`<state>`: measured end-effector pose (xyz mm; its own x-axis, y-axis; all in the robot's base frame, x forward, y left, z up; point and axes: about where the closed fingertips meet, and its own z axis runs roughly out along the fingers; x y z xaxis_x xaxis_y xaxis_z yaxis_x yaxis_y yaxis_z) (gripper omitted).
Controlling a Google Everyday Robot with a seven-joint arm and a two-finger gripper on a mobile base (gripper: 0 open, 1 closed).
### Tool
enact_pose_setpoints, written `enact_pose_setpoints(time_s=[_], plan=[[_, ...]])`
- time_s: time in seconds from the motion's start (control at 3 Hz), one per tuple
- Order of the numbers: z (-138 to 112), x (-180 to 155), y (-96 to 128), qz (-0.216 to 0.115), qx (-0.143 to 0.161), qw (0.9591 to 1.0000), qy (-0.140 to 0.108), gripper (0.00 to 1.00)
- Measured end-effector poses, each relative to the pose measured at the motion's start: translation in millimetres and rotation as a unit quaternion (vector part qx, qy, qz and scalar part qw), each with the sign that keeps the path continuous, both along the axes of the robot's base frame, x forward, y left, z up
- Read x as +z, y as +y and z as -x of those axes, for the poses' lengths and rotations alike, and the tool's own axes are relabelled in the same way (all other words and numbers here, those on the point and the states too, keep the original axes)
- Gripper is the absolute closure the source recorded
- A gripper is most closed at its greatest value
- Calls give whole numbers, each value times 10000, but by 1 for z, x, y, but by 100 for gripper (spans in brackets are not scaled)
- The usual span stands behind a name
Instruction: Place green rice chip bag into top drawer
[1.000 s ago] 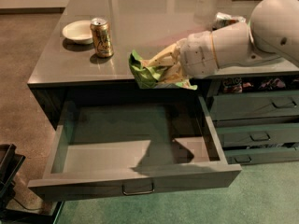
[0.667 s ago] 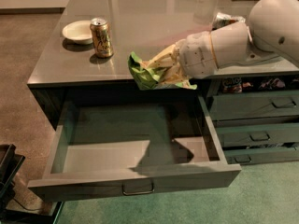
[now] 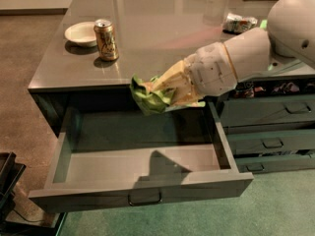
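Gripper: the gripper [image 3: 165,88] sits near frame centre, at the end of a white arm [image 3: 246,55] that reaches in from 2 o'clock; it hangs just in front of the countertop's front edge.
Jaws: clenched on the green rice chip bag, with the tan fingers [image 3: 172,80] pressed against its upper side.
Bag: the green rice chip bag [image 3: 147,96] is crumpled and held in the air, touching nothing but the gripper.
Bag axis: its long axis runs roughly from 3 o'clock to 9 o'clock, at an angle to the arm, and the free bunched end points toward 9 o'clock.
Bag place: over the back part of the open drawer, a little right of its middle, and above the counter's level.
Drawer: the top drawer [image 3: 63,149] is pulled far out toward 6 o'clock; the visible grey floor carries the arm's shadow, and the pull handle [image 3: 145,199] sits at front centre.
Countertop: the grey, glossy countertop [image 3: 162,28] fills the upper frame.
Can: a gold soda can [image 3: 107,39] stands upright at 10 o'clock from the bag, well apart from it.
Dish: a pale dish [image 3: 80,33] lies just beside the can, at its 9 o'clock.
Packet: a small grey-white packet [image 3: 239,22] lies on the counter at 1 o'clock, behind the arm.
Other drawers: narrower drawers [image 3: 268,113] are stacked at 3 o'clock.
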<state>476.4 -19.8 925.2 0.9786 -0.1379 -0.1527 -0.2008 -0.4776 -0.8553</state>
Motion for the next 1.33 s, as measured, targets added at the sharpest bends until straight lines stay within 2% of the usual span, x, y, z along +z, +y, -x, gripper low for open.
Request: enact_pose_setpoints(time_s=[0.33,0.67,1.0,1.33], plan=[[39,3,-2,-47,144,9990,415,100],[63,-14,-2,-299,129,9953,914,100],[69,-42,4,-510,252,9916,1158,100],[60,-83,17,-632,658,9899,1086,100]])
